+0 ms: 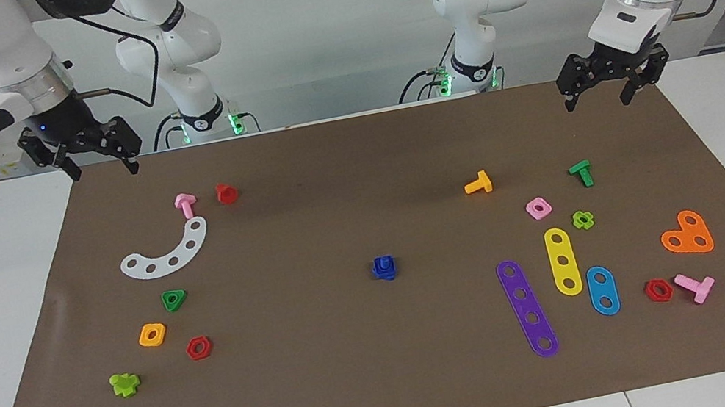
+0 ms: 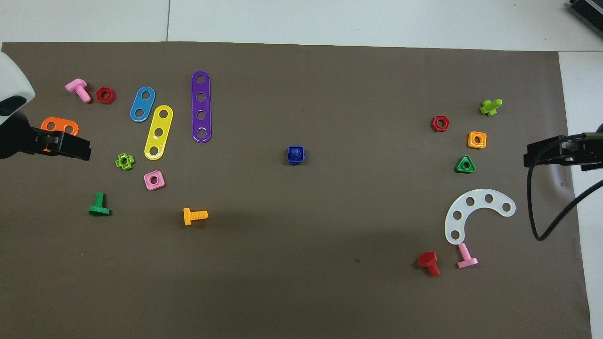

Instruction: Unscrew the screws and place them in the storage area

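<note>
The blue screw (image 1: 384, 267) stands in the middle of the brown mat, seated in a blue square nut; in the overhead view (image 2: 296, 155) its round stem tip shows inside the nut. The storage area is the mat patch toward the right arm's end, with the white curved strip (image 1: 166, 253) (image 2: 476, 212), a green nut (image 1: 174, 300), an orange nut (image 1: 152, 334) and a red nut (image 1: 198, 347). My right gripper (image 1: 102, 167) hangs open, high over that end's mat edge. My left gripper (image 1: 598, 98) hangs open, high over the mat's other end. Both are empty and well away from the screw.
A pink bolt (image 1: 185, 205) and a red bolt (image 1: 226, 193) lie by the white strip, and a lime bolt (image 1: 125, 383) lies farther out. Toward the left arm's end lie purple (image 1: 527, 309), yellow (image 1: 563, 260) and blue (image 1: 602, 290) strips, an orange plate (image 1: 687, 234), and assorted bolts and nuts.
</note>
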### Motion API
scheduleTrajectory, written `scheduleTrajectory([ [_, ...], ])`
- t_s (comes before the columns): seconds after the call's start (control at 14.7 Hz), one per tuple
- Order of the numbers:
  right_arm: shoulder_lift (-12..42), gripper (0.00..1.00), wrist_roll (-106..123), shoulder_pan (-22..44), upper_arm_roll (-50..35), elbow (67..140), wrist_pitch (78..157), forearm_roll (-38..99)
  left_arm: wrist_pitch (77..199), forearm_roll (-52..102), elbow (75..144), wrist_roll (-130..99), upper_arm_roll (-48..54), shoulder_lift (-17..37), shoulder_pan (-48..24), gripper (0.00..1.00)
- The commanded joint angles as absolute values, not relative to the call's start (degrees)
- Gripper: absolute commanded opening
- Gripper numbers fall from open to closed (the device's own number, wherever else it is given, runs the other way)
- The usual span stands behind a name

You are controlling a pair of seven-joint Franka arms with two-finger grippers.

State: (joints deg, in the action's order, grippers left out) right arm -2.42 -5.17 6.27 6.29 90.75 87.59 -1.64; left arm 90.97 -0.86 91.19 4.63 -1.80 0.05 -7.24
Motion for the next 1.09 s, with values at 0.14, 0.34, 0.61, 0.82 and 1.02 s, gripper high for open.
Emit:
scheduleTrajectory([
  [0.14,-3.60,1.00,-5.10,5.80,5.98,91.93,87.63,-0.79,90.26,-0.26,92.46,4.22,-2.20,-1.58,-7.91,1.00],
  [0.34,-3.60,1.00,-5.10,5.80,5.98,91.93,87.63,-0.79,90.26,-0.26,92.81,4.74,-2.20,-1.67,-8.00,1.00],
  [0.61,-3.60,1.00,-5.10,5.80,5.98,91.93,87.63,-0.79,90.87,-0.18,94.74,4.66,-2.02,-2.37,-8.17,1.00],
  [0.82,-3.60,1.00,-5.10,5.80,5.98,91.93,87.63,-0.79,91.14,0.96,95.10,3.17,-1.58,-1.59,-11.86,1.00],
  [1.02,-3.60,1.00,-5.10,5.80,5.98,91.93,87.63,-0.79,93.51,4.83,94.40,-4.37,-1.49,1.05,-15.97,1.00],
])
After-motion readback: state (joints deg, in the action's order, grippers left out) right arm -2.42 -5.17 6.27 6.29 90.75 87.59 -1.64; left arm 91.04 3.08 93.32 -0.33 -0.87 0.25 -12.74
